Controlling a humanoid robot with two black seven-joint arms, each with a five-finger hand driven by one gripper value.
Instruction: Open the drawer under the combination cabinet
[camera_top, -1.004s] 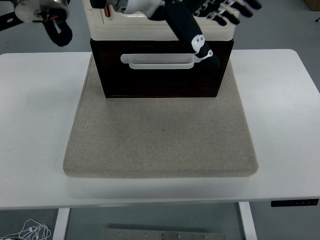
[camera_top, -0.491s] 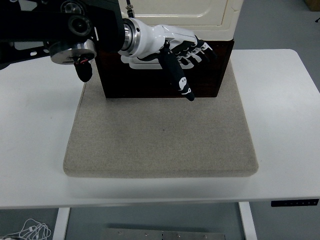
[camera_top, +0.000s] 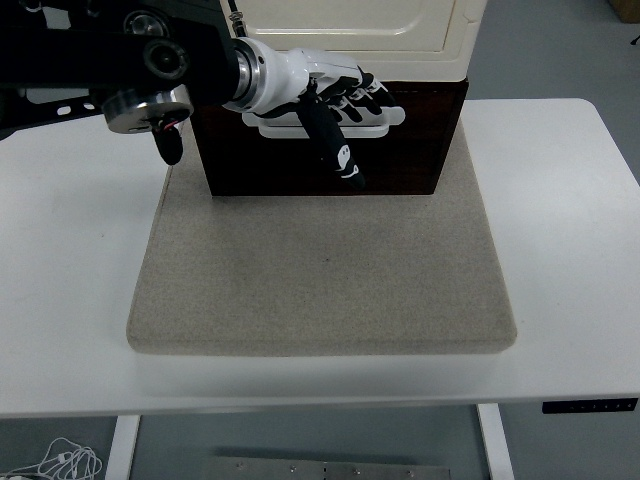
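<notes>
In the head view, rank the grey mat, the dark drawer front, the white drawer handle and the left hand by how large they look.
1. Grey mat, by far the largest.
2. Dark drawer front.
3. Left hand.
4. White drawer handle. The hand covers part of the handle and is nearer the camera.

Dark brown wooden drawer (camera_top: 400, 150) with white bar handle (camera_top: 385, 117) sat under cream cabinet (camera_top: 400, 25) on grey felt mat (camera_top: 320, 280), white table (camera_top: 70, 250). Left hand (camera_top: 325, 95) lay over handle, 1 thumb (camera_top: 335, 150) extended downward.
</notes>
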